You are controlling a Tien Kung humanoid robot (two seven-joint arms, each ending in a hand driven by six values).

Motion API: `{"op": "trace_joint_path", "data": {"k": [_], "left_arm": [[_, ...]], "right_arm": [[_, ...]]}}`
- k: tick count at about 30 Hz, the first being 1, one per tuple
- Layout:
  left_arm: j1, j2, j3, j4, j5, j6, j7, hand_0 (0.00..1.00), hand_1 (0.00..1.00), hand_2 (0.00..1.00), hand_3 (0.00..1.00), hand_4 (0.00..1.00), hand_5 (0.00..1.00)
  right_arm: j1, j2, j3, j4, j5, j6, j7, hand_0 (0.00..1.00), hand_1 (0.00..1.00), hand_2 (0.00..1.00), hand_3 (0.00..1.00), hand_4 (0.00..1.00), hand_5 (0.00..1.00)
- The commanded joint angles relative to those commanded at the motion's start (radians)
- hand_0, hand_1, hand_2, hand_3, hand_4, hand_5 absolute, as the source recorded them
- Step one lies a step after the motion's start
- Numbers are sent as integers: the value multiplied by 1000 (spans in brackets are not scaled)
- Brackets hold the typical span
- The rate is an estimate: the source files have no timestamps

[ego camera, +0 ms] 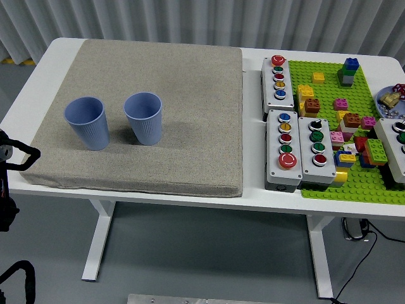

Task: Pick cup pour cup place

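Fig.: Two ribbed light-blue plastic cups, left cup (87, 121) and right cup (143, 117), stand upright, side by side but apart, on a grey fabric mat (190, 95) covering the white desk (253, 190). Left hand (11, 158), at the pic's left edge near the mat's front-left corner, lies below-left of the left cup, so is the nearer hand; finger state can't be told. Right hand not visible.

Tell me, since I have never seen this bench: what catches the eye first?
Two blue ribbed plastic cups stand upright side by side, apart, on the left part of a grey fabric mat. To the right lies a green studded baseplate strewn with coloured bricks, with grey push-button boxes along its left edge.
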Motion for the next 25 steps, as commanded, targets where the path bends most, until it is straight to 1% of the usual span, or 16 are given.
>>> {"op": "trace_joint_path", "data": {"k": [25], "left_arm": [[1,-1,3,-5,-3,3,7,968,971,998,932,888,998]], "right_arm": [[2,2,6,0,-2,-4,0,766,711,749,623,193,260]]}}
